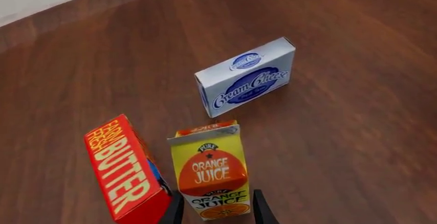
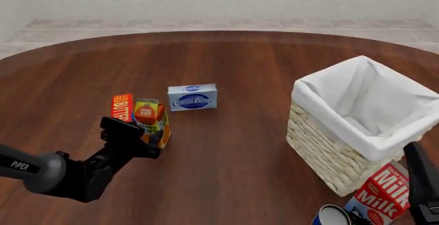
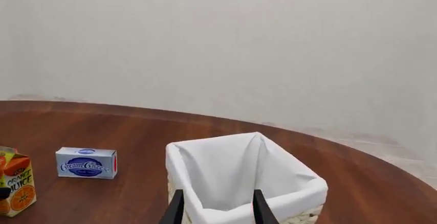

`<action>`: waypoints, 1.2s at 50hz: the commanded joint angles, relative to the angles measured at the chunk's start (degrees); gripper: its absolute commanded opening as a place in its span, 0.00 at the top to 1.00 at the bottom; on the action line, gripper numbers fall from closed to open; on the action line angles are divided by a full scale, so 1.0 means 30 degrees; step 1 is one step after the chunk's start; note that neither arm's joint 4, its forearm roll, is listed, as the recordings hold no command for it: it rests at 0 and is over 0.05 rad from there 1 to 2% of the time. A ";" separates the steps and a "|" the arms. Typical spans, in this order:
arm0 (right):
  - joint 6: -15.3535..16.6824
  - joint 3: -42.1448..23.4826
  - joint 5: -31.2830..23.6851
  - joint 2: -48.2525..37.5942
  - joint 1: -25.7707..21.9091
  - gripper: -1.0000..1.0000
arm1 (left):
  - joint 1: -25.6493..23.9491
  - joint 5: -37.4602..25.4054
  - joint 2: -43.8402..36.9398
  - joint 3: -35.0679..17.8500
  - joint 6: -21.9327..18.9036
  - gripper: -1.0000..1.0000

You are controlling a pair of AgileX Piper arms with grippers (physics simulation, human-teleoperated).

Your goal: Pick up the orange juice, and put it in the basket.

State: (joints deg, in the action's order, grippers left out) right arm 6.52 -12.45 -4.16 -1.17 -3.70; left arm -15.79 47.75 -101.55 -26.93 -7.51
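The orange juice (image 1: 208, 170) is a small yellow and orange gable-top carton standing upright on the table; it also shows in the front view (image 2: 148, 116) and at the edge of the right wrist view (image 3: 17, 183). My left gripper (image 1: 218, 197) is open, with one finger on each side of the carton's lower part (image 2: 141, 138). The basket (image 2: 322, 148) is cream wicker with a white lining and stands at the right; the right wrist view looks down on its rim (image 3: 179, 155). My right gripper (image 3: 217, 198) is open and empty, near the basket at the front right (image 2: 420, 184).
A red butter box (image 1: 126, 170) stands close beside the juice, on its left in the front view (image 2: 122, 107). A blue-and-white cream cheese box (image 2: 193, 97) lies just beyond. A milk carton (image 2: 379, 198) and a can (image 2: 332, 216) sit in front of the basket.
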 commanded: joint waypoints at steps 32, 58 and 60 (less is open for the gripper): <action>0.0307 -0.2898 -0.2643 0.0390 -0.0441 0.00 | 0.0449 0.1282 -0.1838 -0.0229 -0.0053 0.00; 0.0555 -0.2467 -0.2111 0.0390 -0.0656 0.00 | -0.0249 0.0276 0.2694 0.1497 -0.0132 1.00; 0.0559 -0.2568 -0.2088 0.0390 -0.0720 0.00 | -0.0649 -0.0677 0.4183 0.1628 0.0062 1.00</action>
State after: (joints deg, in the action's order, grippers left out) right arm 7.98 -20.33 -10.97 0.00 -5.45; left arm -15.34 50.11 -98.98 -23.87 -7.08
